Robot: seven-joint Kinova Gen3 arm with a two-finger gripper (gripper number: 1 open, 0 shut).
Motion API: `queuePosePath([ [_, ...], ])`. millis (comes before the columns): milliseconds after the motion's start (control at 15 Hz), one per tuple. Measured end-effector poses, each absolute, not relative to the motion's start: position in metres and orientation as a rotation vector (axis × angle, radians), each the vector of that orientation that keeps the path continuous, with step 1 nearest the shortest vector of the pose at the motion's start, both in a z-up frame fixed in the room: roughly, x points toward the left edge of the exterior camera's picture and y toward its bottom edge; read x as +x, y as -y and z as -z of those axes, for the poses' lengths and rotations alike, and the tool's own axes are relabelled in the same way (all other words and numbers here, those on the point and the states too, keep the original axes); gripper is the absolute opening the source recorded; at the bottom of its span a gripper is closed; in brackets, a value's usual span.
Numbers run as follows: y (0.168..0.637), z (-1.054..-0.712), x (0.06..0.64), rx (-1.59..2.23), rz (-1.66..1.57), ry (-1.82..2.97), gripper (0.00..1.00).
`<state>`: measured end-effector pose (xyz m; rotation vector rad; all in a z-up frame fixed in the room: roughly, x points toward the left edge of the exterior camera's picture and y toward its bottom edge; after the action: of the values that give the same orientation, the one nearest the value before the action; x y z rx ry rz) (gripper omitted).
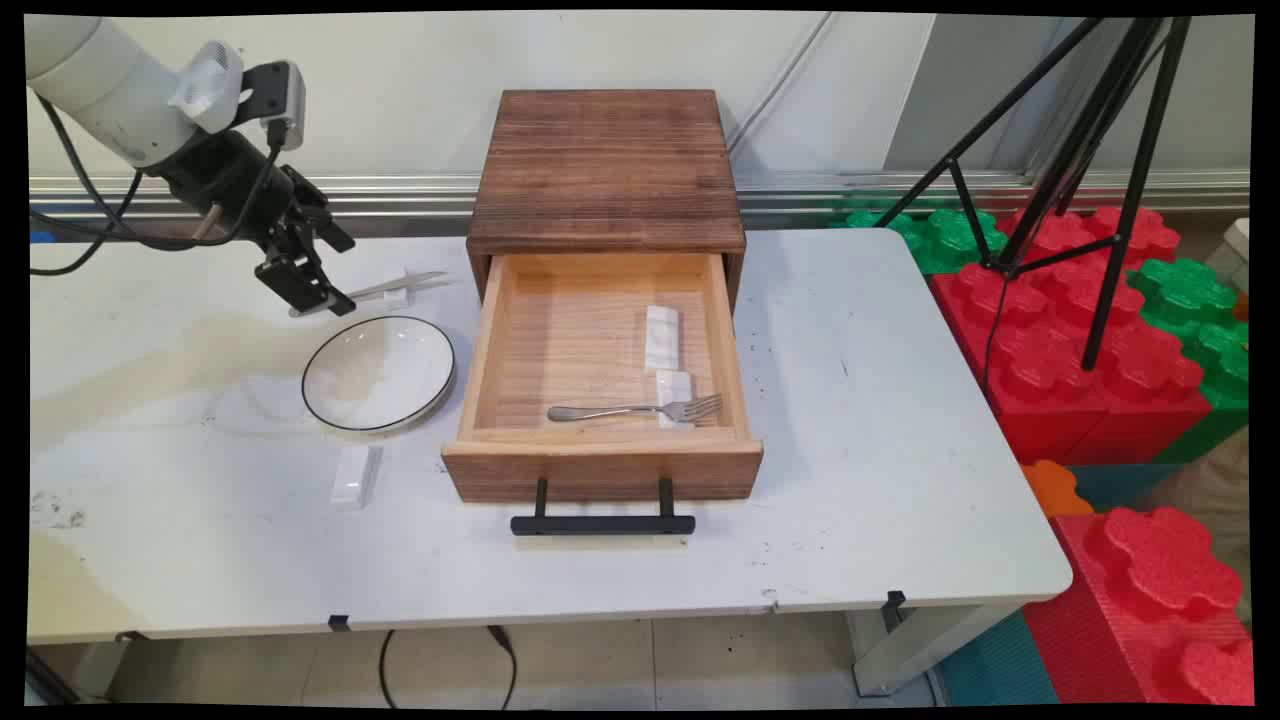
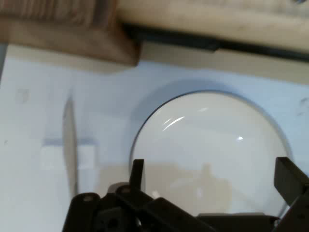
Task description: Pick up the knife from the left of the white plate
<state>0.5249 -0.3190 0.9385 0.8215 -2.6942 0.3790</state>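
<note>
The white bench [image 1: 900, 420] carried a wooden drawer box [image 1: 606, 170] at its far edge, its drawer [image 1: 600, 470] pulled out, with a fork [image 1: 640, 410] and two white blocks inside. The black-rimmed white plate [image 1: 379, 373] lay left of the drawer. The end effector [image 1: 318, 290] hung above the plate's far rim with its fingers spread wide, gripping nothing. Beside it, a knife [image 1: 385, 289] rested across a small white block.

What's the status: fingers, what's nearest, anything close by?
Gripper open, empty, above the table. Nearest: white plate under the fingers. Knife on a white rest beside it; open wooden drawer holds a fork.
</note>
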Motion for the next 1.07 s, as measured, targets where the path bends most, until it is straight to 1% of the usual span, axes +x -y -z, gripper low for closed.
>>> queuePosePath([
  [467, 0.353, -0.913, 0.566, 0.899, -0.422, 2.727, 1.00],
  [1067, 0.385, -0.877, 0.596, 0.933, -0.419, 2.780, 1.00],
])
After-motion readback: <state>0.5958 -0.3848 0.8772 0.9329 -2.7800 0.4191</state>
